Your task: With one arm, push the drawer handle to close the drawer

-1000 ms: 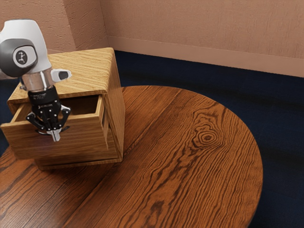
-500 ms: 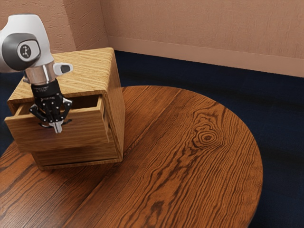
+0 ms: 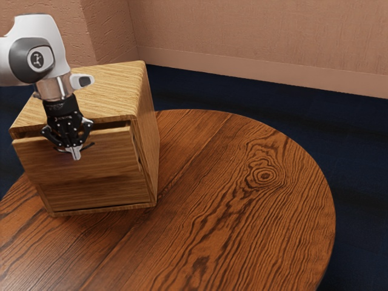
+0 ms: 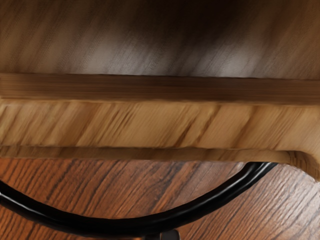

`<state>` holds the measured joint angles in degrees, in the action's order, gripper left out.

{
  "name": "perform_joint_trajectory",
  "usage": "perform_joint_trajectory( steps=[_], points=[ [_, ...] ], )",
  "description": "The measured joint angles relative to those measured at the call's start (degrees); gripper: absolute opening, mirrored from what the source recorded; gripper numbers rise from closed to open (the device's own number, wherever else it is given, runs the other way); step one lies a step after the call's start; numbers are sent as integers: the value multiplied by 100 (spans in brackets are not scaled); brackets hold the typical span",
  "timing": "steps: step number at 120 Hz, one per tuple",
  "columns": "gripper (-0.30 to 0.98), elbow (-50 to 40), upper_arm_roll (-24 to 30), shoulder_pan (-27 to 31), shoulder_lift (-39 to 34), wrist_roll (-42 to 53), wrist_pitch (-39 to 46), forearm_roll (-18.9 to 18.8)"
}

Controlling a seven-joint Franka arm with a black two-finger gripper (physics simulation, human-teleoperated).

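Arm (image 3: pixel 54 86) enters from the exterior view's left, hand lowered in front of the cabinet (image 3: pixel 112 94), gripper (image 3: pixel 76 154) pointing down with a slight tilt. Fingertips found together, clenched, at the black curved handle (image 4: pixel 125 227) on the drawer (image 3: pixel 109 167) front. Drawer stands slightly out of the cabinet on the tabletop (image 3: pixel 212 200). Handle's middle is obscured by the gripper in the exterior view; exact contact cannot be determined. Arm's upper part is cut off.
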<state>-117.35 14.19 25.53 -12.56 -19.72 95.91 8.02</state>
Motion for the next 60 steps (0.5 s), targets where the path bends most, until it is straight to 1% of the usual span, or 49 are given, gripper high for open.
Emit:
perform_joint_trajectory(
  steps=[60],
  points=[
    [-10,264,-65,-6,397,80,263,-13]
  ],
)
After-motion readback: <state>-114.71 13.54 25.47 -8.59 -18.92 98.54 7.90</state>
